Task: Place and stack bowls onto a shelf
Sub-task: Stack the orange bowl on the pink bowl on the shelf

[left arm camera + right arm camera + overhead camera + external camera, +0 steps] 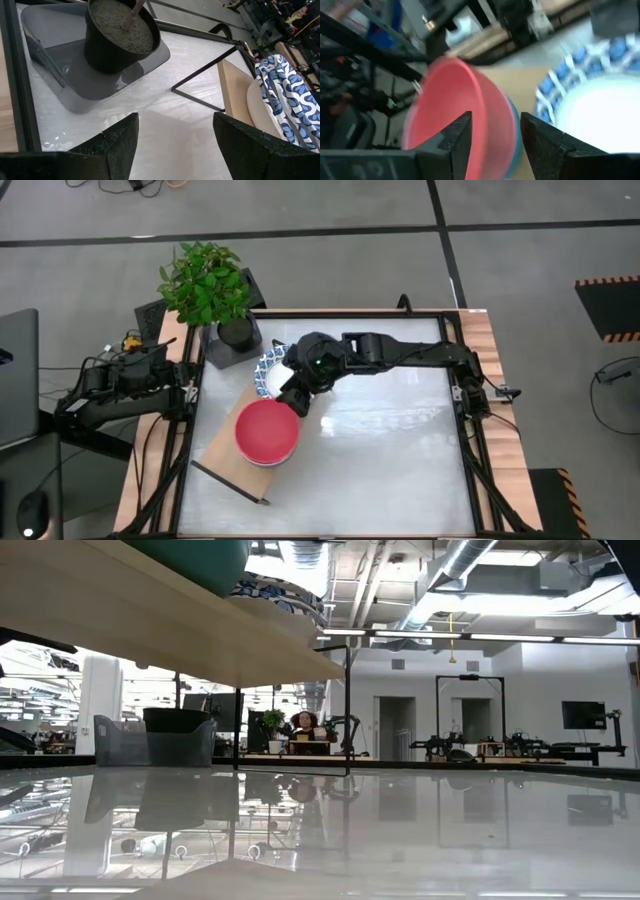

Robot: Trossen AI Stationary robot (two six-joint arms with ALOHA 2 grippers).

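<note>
The light-wood shelf (225, 455) lies slantwise on the table's left half, and the low view shows it from below (150, 620). On it stand a stack of bowls topped by a pink-red bowl (267, 432) and a blue-and-white patterned bowl (270, 375) toward the far end. My right gripper (298, 402) hovers open over the shelf between them. Its wrist view shows the pink-red bowl (455, 110), with other bowl rims under it, and the patterned bowl (590, 100) past the fingers. My left gripper (175, 140) waits open at the table's left edge (190, 392).
A black plant pot (235, 332) with a green plant stands in a grey tray (75, 75) at the table's far left corner, next to the shelf's black end frame (200, 75). The white tabletop (390, 440) stretches right of the shelf.
</note>
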